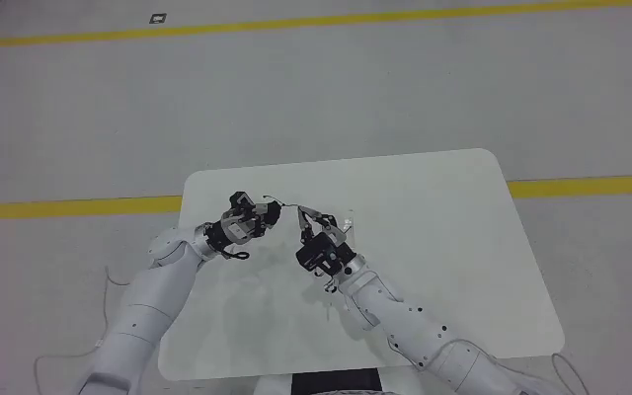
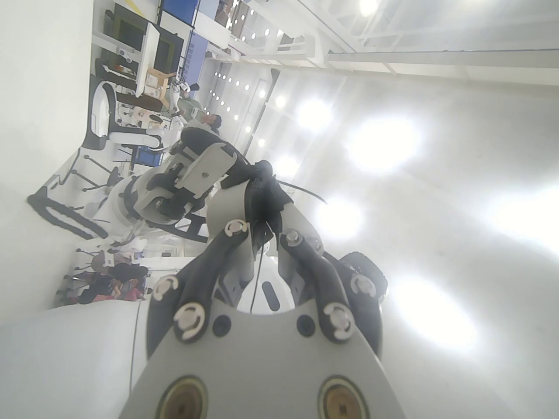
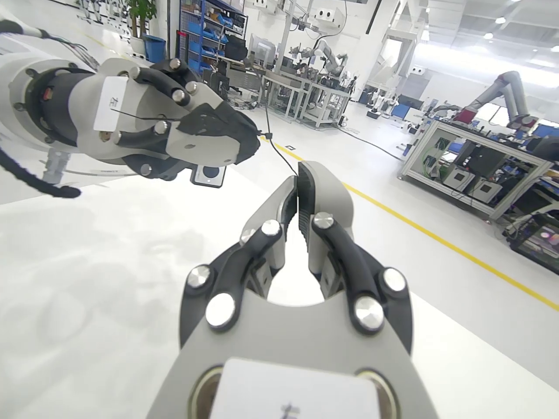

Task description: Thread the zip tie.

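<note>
Right wrist view, for the clearest look at the zip tie [image 3: 281, 154]: thin, black, held in the air above the white desk [image 3: 87, 263] and strung between both arms. Pinched at one end by the right pincer [image 3: 298, 178], pads pressed together on it. Pinched again, beside what looks like the small head, by the left pincer [image 3: 251, 137], black pads closed, with a loose length trailing back across its knuckles. Seen from above as a fine dark line [image 1: 286, 204] bridging the left pincer [image 1: 265, 212] and the right pincer [image 1: 314, 222], over the far left part of the desk [image 1: 444, 247].

Probably very light, springy and smooth, so apt to bow, twist or slide between the pads rather than break. Best gripped close to the tip, leaving little free length to flex, and close beside the head on the other side, keeping the slot steady. Calls for fine alignment, not force. Worth watching for the strap rotating in the pads and presenting the wrong face to the slot.
</note>
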`<move>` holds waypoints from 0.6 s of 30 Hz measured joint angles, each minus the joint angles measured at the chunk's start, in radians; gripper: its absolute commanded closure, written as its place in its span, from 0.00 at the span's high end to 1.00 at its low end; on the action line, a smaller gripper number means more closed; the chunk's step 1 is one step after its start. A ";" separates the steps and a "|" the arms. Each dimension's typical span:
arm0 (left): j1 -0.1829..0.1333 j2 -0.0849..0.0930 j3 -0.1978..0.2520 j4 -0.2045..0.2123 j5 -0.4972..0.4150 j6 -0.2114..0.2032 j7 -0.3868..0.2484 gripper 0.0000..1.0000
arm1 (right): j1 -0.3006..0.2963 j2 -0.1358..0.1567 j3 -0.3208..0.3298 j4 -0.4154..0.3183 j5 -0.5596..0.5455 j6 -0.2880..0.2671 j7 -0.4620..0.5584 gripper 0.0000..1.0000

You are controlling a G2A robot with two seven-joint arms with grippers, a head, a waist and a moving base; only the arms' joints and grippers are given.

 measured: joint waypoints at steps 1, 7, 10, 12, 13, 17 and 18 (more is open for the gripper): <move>0.000 0.000 0.000 0.000 0.000 0.000 0.000 0.00 | -0.001 0.000 0.002 -0.001 0.000 0.000 0.000 0.00; 0.000 0.000 0.000 0.000 0.000 0.000 0.000 0.00 | -0.008 0.004 0.013 -0.007 0.000 -0.001 0.000 0.00; 0.000 0.000 0.000 0.000 0.000 0.000 0.000 0.00 | -0.011 0.006 0.017 -0.009 0.000 -0.002 0.001 0.00; 0.000 0.000 0.000 0.000 0.000 0.000 0.000 0.00 | -0.013 0.007 0.019 -0.010 0.000 -0.002 0.001 0.00; 0.000 0.000 0.000 0.000 0.000 0.000 0.000 0.00 | -0.013 0.008 0.020 -0.010 0.000 -0.003 0.002 0.00; 0.000 0.000 0.000 0.000 0.000 0.000 0.000 0.00 | -0.015 0.009 0.025 -0.008 0.000 -0.005 0.003 0.00; 0.000 0.000 0.000 0.000 0.000 0.000 0.000 0.00 | -0.016 0.009 0.026 -0.008 0.000 -0.005 0.003 0.00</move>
